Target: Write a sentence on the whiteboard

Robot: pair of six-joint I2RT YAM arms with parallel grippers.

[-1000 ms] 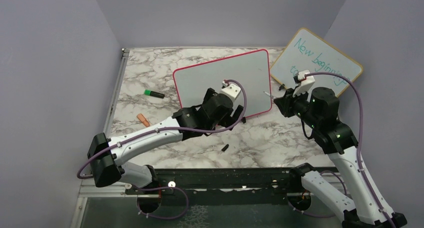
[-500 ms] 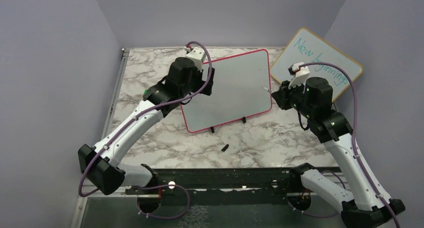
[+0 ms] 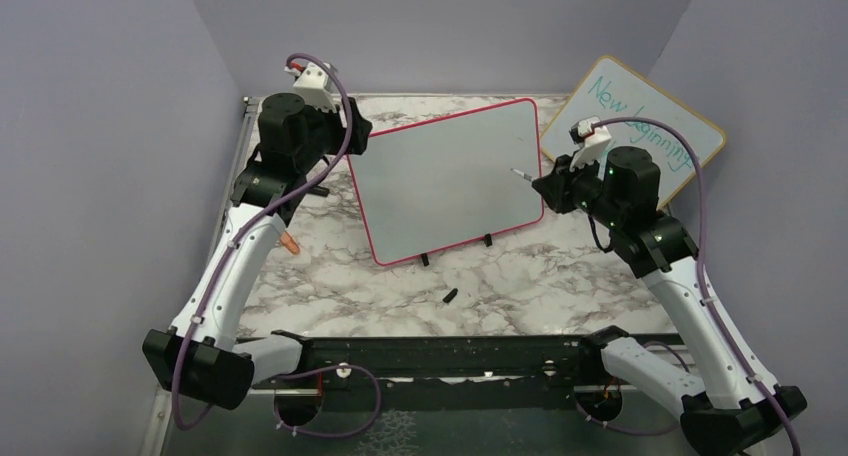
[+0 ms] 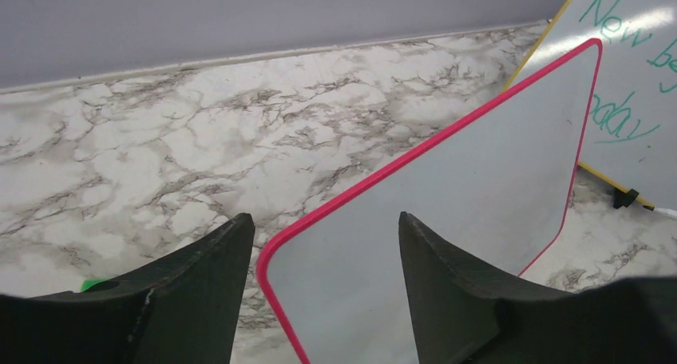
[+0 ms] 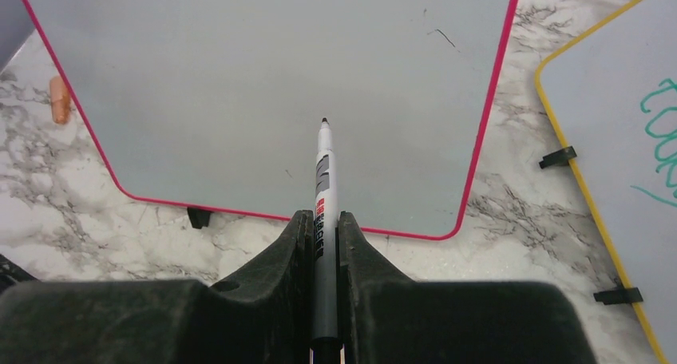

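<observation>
The whiteboard (image 3: 445, 181) with the pink-red frame stands tilted on small black feet in mid-table. Its face is blank: no black sentence shows, only a short faint mark (image 5: 441, 37) near its upper right. My left gripper (image 3: 352, 141) is open at the board's top left corner. In the left wrist view (image 4: 323, 228) that corner sits between the spread fingers; I cannot tell whether they touch it. My right gripper (image 3: 547, 188) is shut on a grey marker (image 5: 323, 172). The uncapped tip (image 3: 517, 172) points at the board's right half, close to the face.
A yellow-framed board with teal writing (image 3: 640, 116) leans at the back right, just behind the right gripper. An orange piece (image 3: 290, 243) lies left of the whiteboard, a small black cap (image 3: 450, 296) in front of it. Something green (image 4: 94, 284) shows under the left gripper.
My left arm has swung from in front of the board's lower middle up to its top left corner. My right gripper with the marker has shifted left, toward the board's face.
</observation>
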